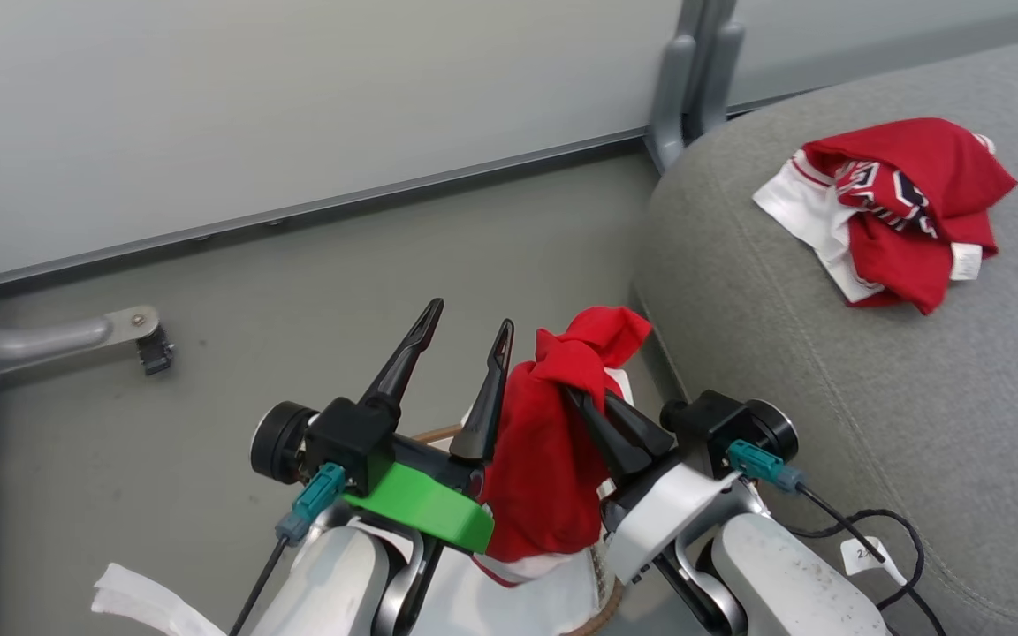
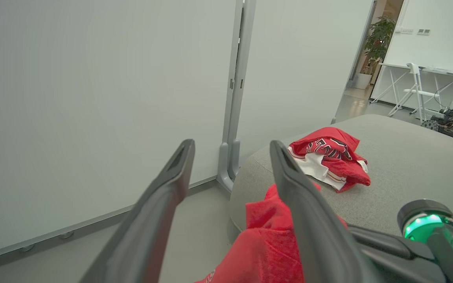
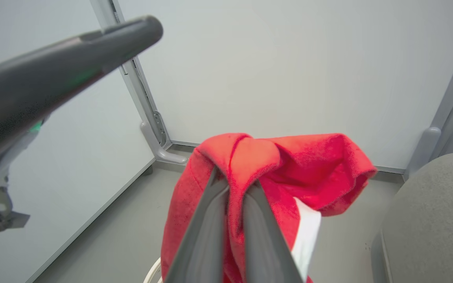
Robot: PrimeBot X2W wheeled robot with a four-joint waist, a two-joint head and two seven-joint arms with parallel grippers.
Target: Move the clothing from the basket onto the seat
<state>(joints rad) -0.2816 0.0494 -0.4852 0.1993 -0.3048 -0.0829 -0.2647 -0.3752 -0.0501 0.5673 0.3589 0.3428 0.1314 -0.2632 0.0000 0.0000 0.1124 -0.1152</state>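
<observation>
My right gripper (image 1: 581, 399) (image 3: 232, 184) is shut on a bunch of red clothing (image 1: 544, 450) (image 3: 273, 165) with white trim, which hangs from its fingers above the basket (image 1: 438, 435). Just a strip of the basket's brown rim shows behind my arms. To its left my left gripper (image 1: 467, 325) (image 2: 232, 146) stands open, holding nothing. Another red jersey (image 1: 893, 208) (image 2: 330, 157) with white trim and dark lettering lies crumpled on the grey seat (image 1: 871, 371) (image 2: 399, 188) to the right.
Pale partition panels on grey metal posts (image 1: 690, 79) with a floor foot (image 1: 58, 336) close off the back and left. The grey floor (image 1: 297, 291) lies between them and the seat. White cloth (image 1: 133, 601) trails at the lower left. A black cable (image 1: 871, 530) hangs from my right gripper's camera, in front of the seat's near edge.
</observation>
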